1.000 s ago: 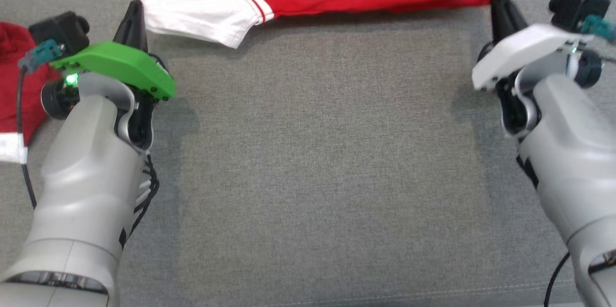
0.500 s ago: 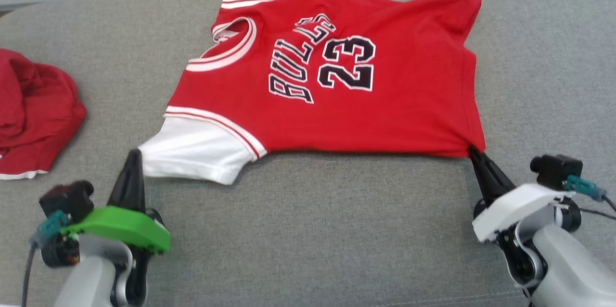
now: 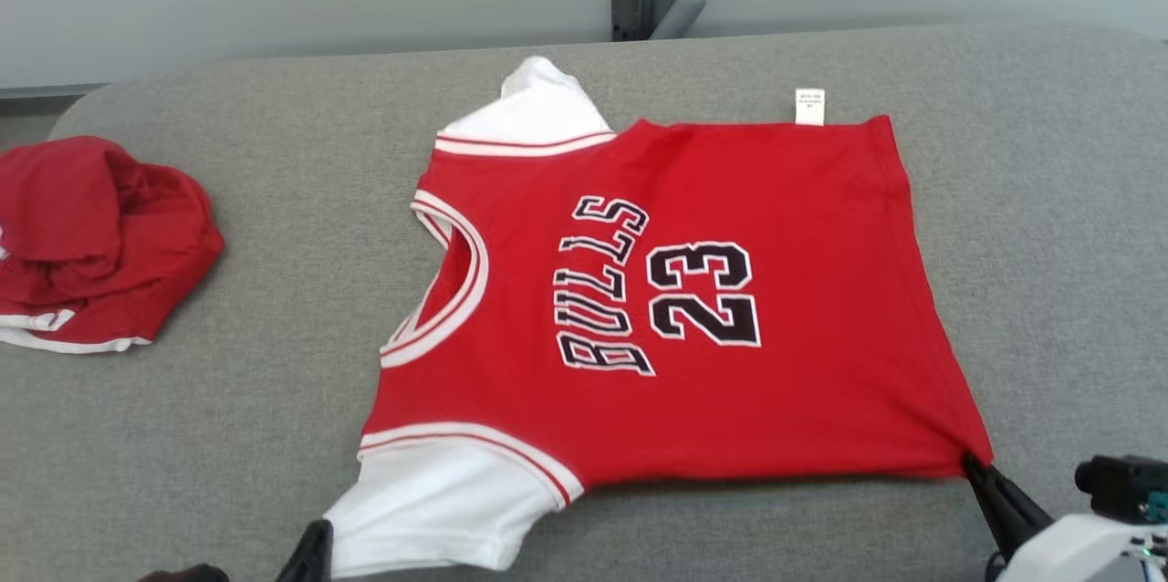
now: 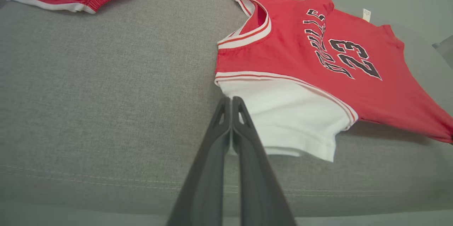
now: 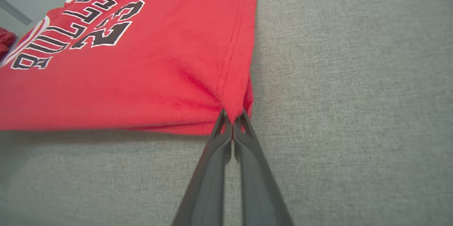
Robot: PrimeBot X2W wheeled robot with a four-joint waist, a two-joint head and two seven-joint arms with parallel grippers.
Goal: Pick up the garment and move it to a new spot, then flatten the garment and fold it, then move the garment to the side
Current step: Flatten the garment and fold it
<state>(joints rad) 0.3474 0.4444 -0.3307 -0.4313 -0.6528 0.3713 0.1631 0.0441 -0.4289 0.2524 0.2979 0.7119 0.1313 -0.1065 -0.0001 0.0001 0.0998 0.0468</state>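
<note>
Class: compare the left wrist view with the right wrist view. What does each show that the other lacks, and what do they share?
Left wrist view alone of the two: the shut left gripper, tips at the edge of a white sleeve, and the tag. Right wrist view alone of the two: the right gripper shut on the jersey's hem corner. Both: the red jersey, its BULLS 23 print and the grey cushion.

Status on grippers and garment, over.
Right gripper shut on red Bulls jersey, hem corner. Left gripper shut beside its white sleeve, grip unclear. Crumpled red cloth lies apart.
</note>
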